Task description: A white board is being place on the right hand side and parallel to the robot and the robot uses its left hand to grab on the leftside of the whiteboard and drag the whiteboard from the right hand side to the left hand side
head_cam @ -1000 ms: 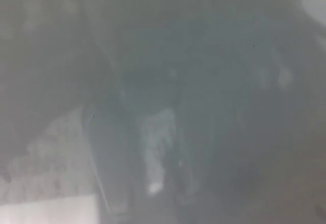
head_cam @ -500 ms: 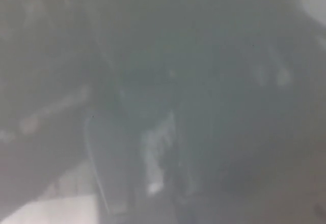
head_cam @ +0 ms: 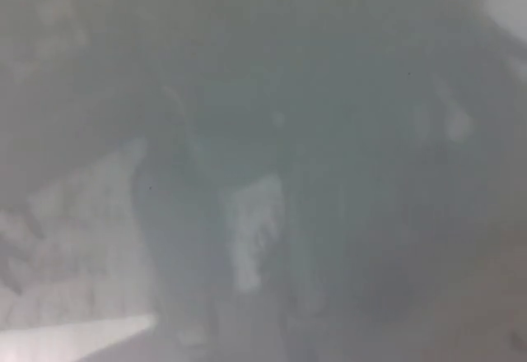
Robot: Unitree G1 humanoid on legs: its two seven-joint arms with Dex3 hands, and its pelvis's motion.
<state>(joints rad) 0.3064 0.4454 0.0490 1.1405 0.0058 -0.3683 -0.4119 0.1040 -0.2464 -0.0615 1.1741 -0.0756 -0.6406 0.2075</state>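
The whole head view is fogged and badly blurred. A pale wedge (head_cam: 74,333) lies at the bottom left; I cannot tell whether it is the whiteboard or the floor. Above it is a lighter, mottled patch (head_cam: 74,222). A big dark mass (head_cam: 247,173) fills the middle, with a pale streak (head_cam: 254,234) inside it. A dim dark band at the upper left (head_cam: 74,115) may be my left arm, but no hand shape can be made out. Nothing that I can read as my right hand shows.
A bright blur (head_cam: 509,0) sits in the top right corner. Two faint pale spots (head_cam: 453,123) show on the right. Edges and obstacles are too hazy to make out.
The dark band over the lower left spread down half a second ago and has now drawn back up, uncovering more of the pale mottled patch. The central dark mass looks unchanged.
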